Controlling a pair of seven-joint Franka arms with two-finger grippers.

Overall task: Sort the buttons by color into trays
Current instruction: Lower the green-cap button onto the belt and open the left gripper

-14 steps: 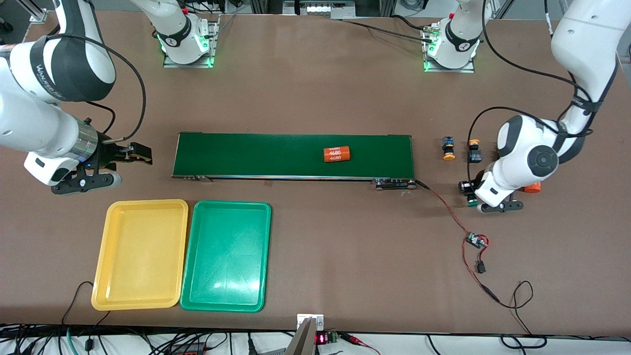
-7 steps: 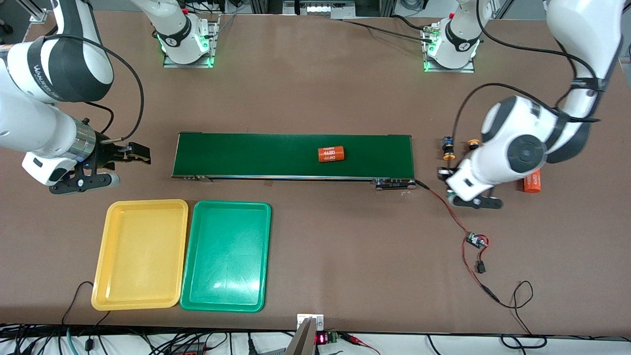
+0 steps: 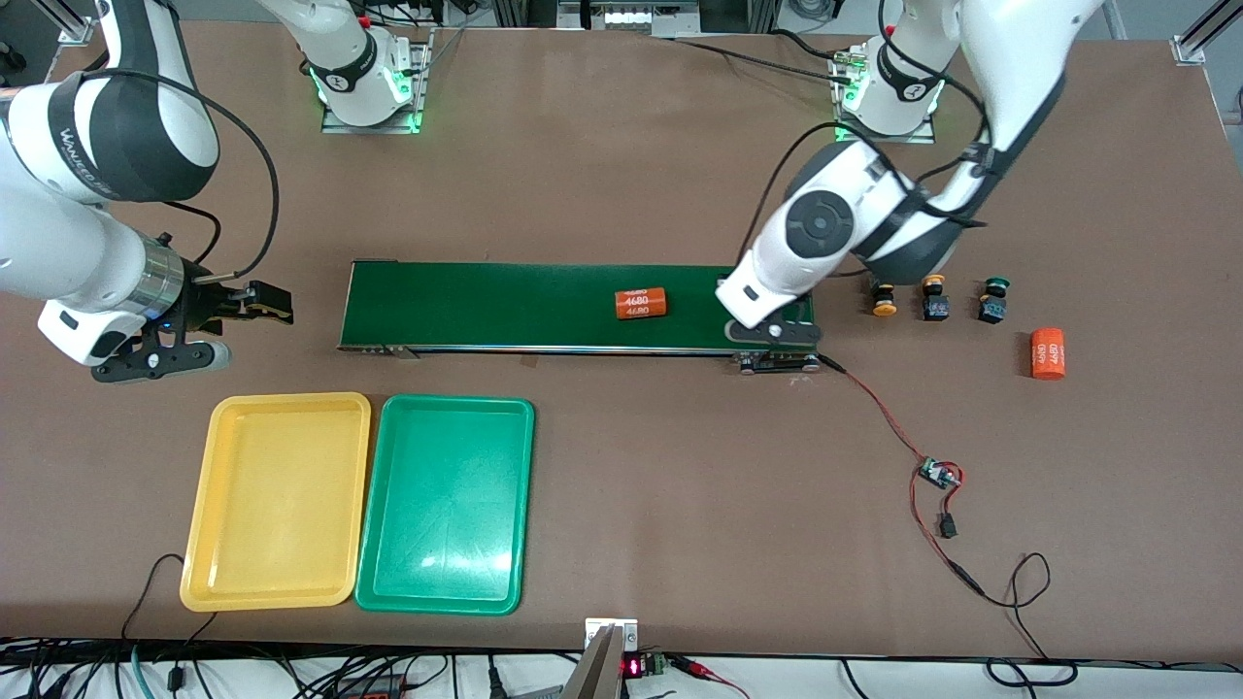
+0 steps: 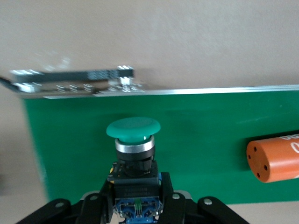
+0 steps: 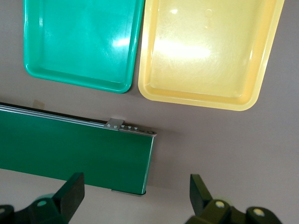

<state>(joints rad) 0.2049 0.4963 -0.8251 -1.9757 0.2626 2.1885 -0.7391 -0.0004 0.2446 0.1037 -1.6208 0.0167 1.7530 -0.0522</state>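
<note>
Over the conveyor belt point(image 3: 573, 306) I have the left gripper point(image 4: 136, 211) clamping a green button point(image 4: 134, 161), the right gripper point(image 5: 138, 193) waits open beside it, and both trays point(image 3: 277, 500) hold nothing yet.

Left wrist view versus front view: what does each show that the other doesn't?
Only the left wrist view shows the green button shut in the left gripper, cap up, over the conveyor belt. Only the front view shows the yellow tray and green tray, both empty, three buttons beside the belt at the left arm's end: two yellow and one green, a second orange cylinder on the table, and the right gripper open, waiting. Both show the belt and the orange cylinder lying on it.
</note>
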